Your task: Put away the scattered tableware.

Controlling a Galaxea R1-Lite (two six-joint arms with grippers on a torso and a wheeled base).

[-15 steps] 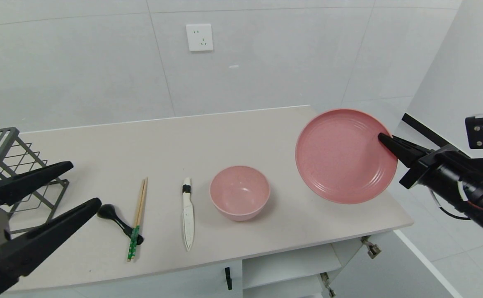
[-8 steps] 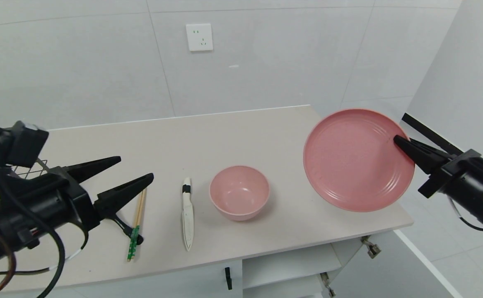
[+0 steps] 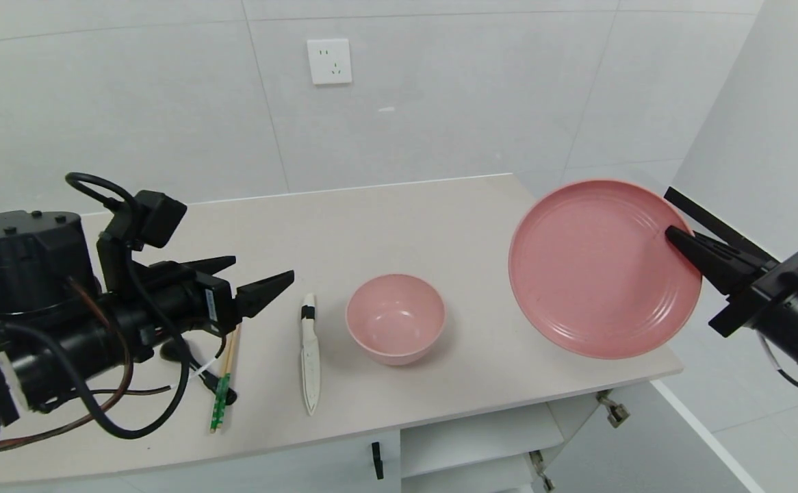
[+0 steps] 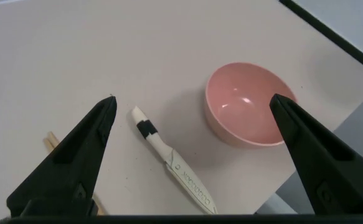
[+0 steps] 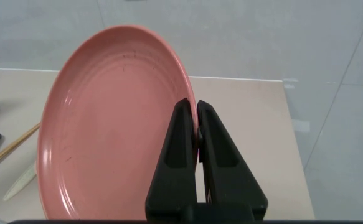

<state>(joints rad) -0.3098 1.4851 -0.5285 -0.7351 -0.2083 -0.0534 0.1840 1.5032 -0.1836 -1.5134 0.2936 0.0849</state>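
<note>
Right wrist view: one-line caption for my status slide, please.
Right gripper shut on the rim of the pink plate, holding it tilted above the counter.

A round pink plate (image 3: 601,267) with a ridged rim is held steeply tilted at the right end of the tabletop (image 3: 385,226). Its rim is pinched between the jaws of the right gripper (image 3: 669,233). A pink bowl (image 3: 395,318) stands upright near the middle. Just to its left lies a white knife (image 3: 310,352) with a black band, tip toward the front edge. Further left, wooden chopsticks (image 3: 219,407) with green ends lie across the handle of a black spoon (image 3: 230,395).
</note>
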